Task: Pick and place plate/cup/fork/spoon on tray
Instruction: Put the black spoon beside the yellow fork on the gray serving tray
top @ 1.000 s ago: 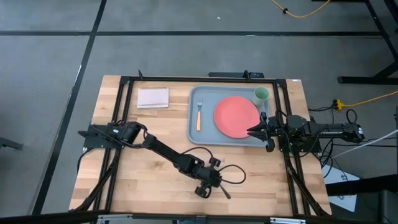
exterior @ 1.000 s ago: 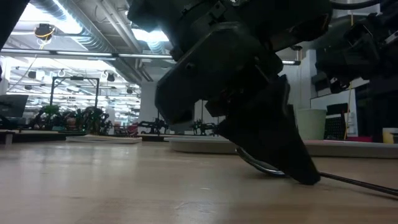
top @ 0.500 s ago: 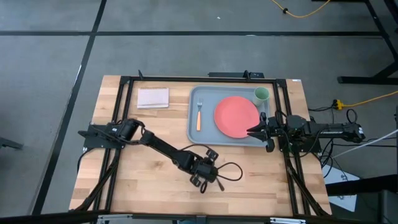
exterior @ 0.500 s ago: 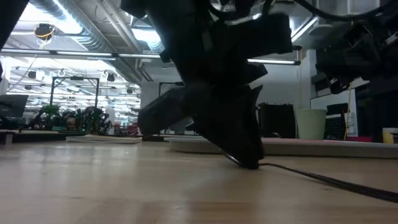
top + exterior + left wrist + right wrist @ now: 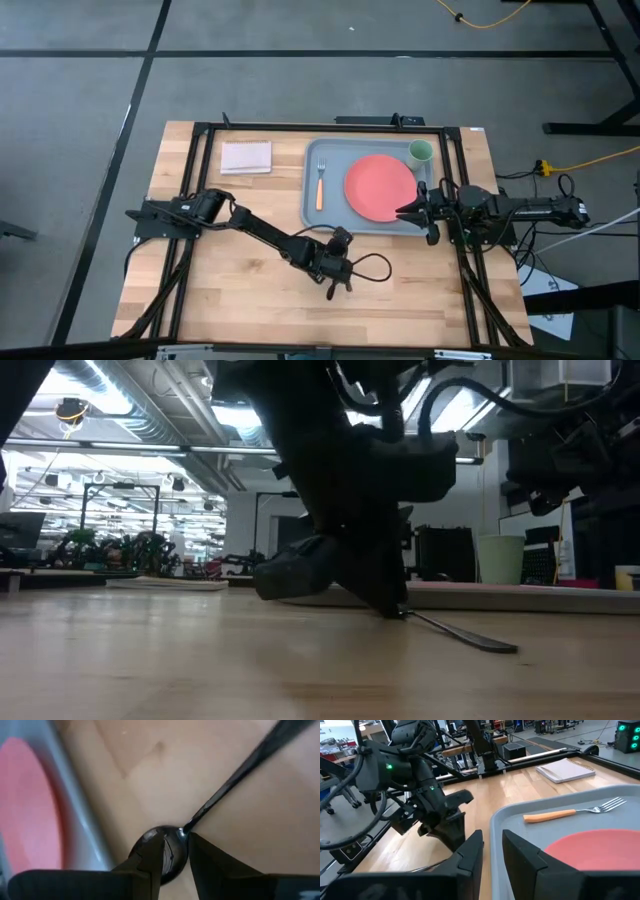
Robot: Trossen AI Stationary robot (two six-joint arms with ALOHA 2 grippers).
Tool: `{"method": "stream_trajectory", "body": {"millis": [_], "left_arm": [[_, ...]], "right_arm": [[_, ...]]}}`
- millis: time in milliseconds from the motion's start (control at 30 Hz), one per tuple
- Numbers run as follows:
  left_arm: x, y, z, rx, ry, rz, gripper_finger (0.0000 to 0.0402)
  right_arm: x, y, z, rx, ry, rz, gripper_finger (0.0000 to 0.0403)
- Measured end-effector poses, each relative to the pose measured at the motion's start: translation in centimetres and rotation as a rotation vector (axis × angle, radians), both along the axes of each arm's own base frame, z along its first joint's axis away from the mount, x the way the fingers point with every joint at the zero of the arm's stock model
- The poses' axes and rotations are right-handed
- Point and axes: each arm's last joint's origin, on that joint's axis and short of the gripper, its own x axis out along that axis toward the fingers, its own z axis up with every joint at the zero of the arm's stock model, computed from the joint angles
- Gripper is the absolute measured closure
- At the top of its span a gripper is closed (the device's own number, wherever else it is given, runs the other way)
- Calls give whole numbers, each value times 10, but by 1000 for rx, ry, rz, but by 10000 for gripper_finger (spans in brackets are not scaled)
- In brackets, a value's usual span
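The dark spoon (image 5: 455, 632) lies on the wood in front of the tray, its bowl between the fingers of my left gripper (image 5: 336, 272), which is shut on it. It also shows in the left wrist view (image 5: 235, 775). The blue-grey tray (image 5: 311, 215) holds the coral plate (image 5: 380, 187), the green cup (image 5: 421, 151) at its far right corner and the orange-handled fork (image 5: 320, 186) to the left of the plate. My right gripper (image 5: 405, 212) hovers at the tray's near right corner, its fingers a little apart and empty. My left gripper pinches the spoon's bowl (image 5: 172, 857) between its two fingers, close to where the handle begins. The fingers (image 5: 385, 595) come from above, slanting down. The bowl end is raised a little, and the handle's free end (image 5: 500, 647) rests on the table.
A pale spiral-bound notepad (image 5: 246, 157) lies at the far left of the table. A black cable loop (image 5: 372, 268) trails beside my left gripper. Bare wood stretches along the near edge and to the left of the tray.
My left gripper has gone from near the table's near edge toward the tray, turning as it went. The spoon has come along with it and swung about, its handle's end trailing on the wood.
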Motion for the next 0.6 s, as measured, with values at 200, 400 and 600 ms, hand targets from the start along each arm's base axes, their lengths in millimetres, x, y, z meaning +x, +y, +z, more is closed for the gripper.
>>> {"method": "stream_trajectory", "body": {"millis": [200,400,600], "left_arm": [[9,-5,18,108,-69,-1,317],[11,-23,49,93,-90,34,317],[11,-41,84,-339,-255,407,317]], "right_arm": [[0,0,-1,0,7,0,324],[0,0,-1,0,7,0,324],[0,0,-1,1,7,0,324]]}}
